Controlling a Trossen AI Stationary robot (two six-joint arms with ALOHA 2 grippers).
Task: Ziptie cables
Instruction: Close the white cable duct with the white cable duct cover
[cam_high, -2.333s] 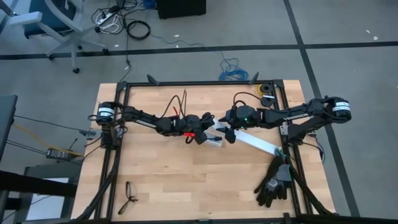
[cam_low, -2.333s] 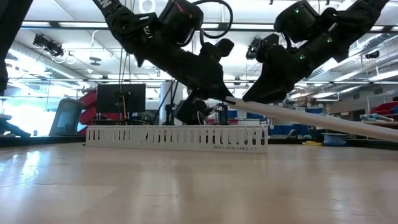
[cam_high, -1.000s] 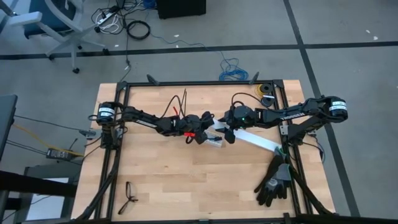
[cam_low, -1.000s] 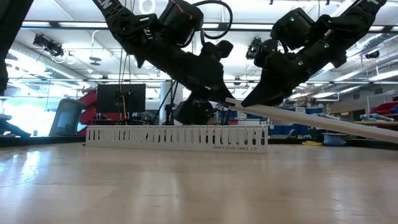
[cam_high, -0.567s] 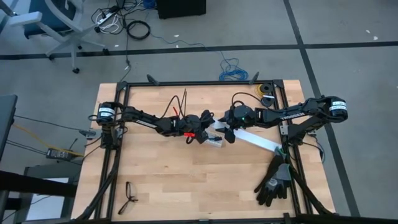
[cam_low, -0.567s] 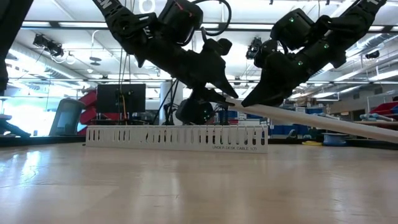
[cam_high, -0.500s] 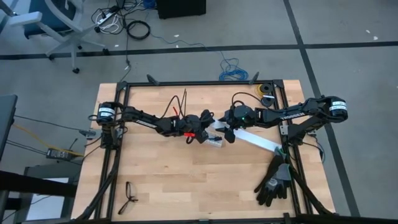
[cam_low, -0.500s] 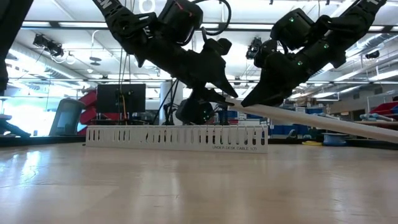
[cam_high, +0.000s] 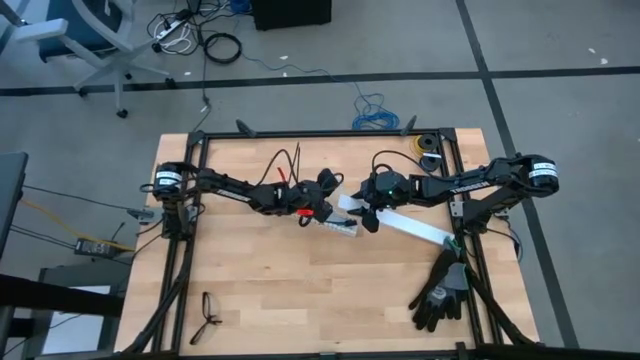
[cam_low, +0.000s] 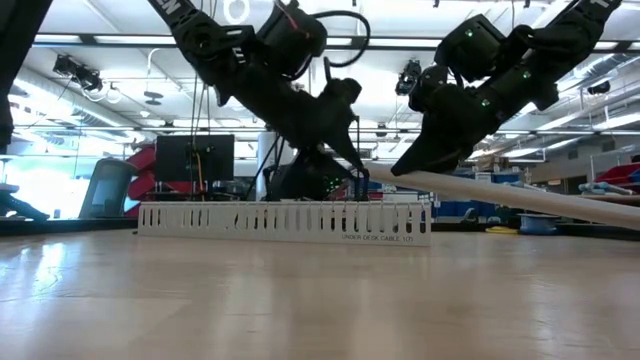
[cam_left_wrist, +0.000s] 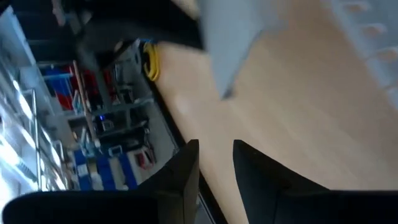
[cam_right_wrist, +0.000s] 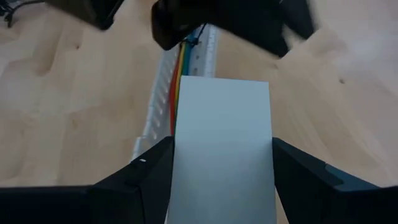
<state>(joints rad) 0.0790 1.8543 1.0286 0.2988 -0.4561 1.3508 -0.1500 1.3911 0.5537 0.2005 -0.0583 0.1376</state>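
Note:
The cables (cam_right_wrist: 180, 67), red, yellow and green wires, lie along the inside of a white slotted channel (cam_right_wrist: 154, 106) at the table's middle (cam_high: 338, 224). My right gripper (cam_right_wrist: 221, 155) is shut on a long flat white cover strip (cam_right_wrist: 221, 124) that reaches over the channel. My left gripper (cam_left_wrist: 216, 152) hovers just left of the strip's raised end (cam_low: 368, 172). It is open, with a narrow gap and nothing between its fingers. In the high view it sits at the channel's far side (cam_high: 327, 190). My right gripper pinches the white cover strip by its two long edges (cam_right_wrist: 173, 163), near its end at the table's middle. The fingers come slanting down from the table's right and lie along the strip. The strip is tilted: this end is raised over the channel, and the other end (cam_high: 440, 238) is low at the table's right edge.
A pair of black gloves (cam_high: 440, 290) lies at the near right corner. A small dark item (cam_high: 208, 312) lies near the front left. A cable spool (cam_high: 428, 148) sits at the far right. A black frame (cam_high: 300, 133) runs round the tabletop.
My left gripper has opened and come off the raised end of the white strip. It has rolled and drawn back a little toward the table's far left. My right gripper and the strip's raised end have come down a little and are now still.

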